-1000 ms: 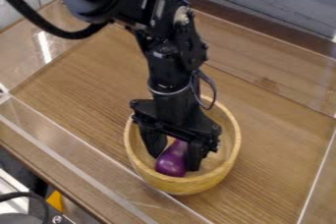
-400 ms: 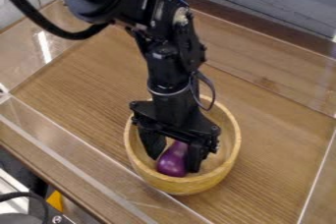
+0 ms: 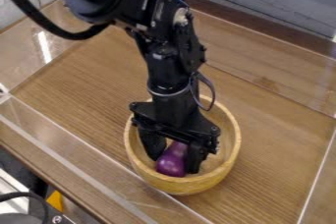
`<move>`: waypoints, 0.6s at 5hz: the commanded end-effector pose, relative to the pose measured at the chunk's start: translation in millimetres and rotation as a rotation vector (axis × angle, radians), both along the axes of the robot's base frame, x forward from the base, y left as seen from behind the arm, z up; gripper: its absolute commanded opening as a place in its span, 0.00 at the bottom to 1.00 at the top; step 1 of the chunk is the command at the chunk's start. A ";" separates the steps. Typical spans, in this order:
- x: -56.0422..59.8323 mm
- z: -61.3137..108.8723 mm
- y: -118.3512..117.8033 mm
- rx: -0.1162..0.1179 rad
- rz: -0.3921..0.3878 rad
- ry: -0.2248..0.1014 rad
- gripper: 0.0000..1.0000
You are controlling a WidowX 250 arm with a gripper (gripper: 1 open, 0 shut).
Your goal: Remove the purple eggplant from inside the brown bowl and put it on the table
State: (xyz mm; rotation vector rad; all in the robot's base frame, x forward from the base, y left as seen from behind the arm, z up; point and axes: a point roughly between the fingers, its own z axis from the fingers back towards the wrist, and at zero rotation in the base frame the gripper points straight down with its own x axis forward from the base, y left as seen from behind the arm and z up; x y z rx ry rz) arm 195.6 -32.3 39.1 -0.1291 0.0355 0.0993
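You've got the gripper (image 3: 175, 147) pointing straight down into the bowl (image 3: 225, 120), fingers spread and straddling the eggplant (image 3: 171, 160), which sits low in the near-left part of the bowl, not yet lifted. Whether the pads are touching its skin can't be told from here, but nothing looks pinched. To grip it well, I'd keep the fingers either side of the fat middle, squeeze gently because that glossy skin will likely slip, then rise straight up until you're above the rim before heading off over the table (image 3: 92, 81). Watch the near fingertip against the bowl wall; dragging it could tip the bowl. As for the eggplant's lie, its rounded purple end shows nearest the camera and its narrower neck between the fingers, and the stem is hidden, but its long axis runs back and slightly right.
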 end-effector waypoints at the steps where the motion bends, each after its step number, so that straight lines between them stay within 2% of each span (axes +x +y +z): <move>1: 7.7 5.7 2.2 -0.006 0.015 -0.029 1.00; 2: 8.5 4.6 3.3 -0.006 0.020 -0.028 0.00; 3: 7.6 5.5 4.1 -0.009 0.025 -0.025 1.00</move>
